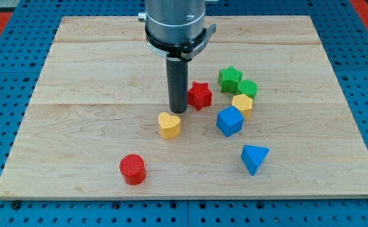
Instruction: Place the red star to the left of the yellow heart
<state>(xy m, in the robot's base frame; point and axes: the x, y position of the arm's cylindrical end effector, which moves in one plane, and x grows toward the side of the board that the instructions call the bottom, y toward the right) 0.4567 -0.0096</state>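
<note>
Starting at the view's left, most of the wooden board (76, 75) is sitting bare, with the blue pegboard table (0, 94) showing all around it. First block along is the red cylinder (132, 169), sitting on its own near the view's bottom, well apart from everything else. Next up, the yellow heart (168, 125) is lying around the middle of the board. My tip (178, 111) is resting just above it and a touch to the right, so it's hanging out between the heart and the red star (200, 95). It's only a plain rod, nothing that opens or closes, and it isn't holding anything; it's sitting just beside the star's left edge, but I can't tell if it's actually touching. So the star is sitting up and to the right of the heart. Further right the cluster is crowding together: the blue cube (230, 120) with the yellow hexagon-ish block (242, 104) right against its top, then the green star (230, 78) and a green round block (247, 89) just beside each other. The blue triangle (254, 157) is sitting lower down, near the cube.
</note>
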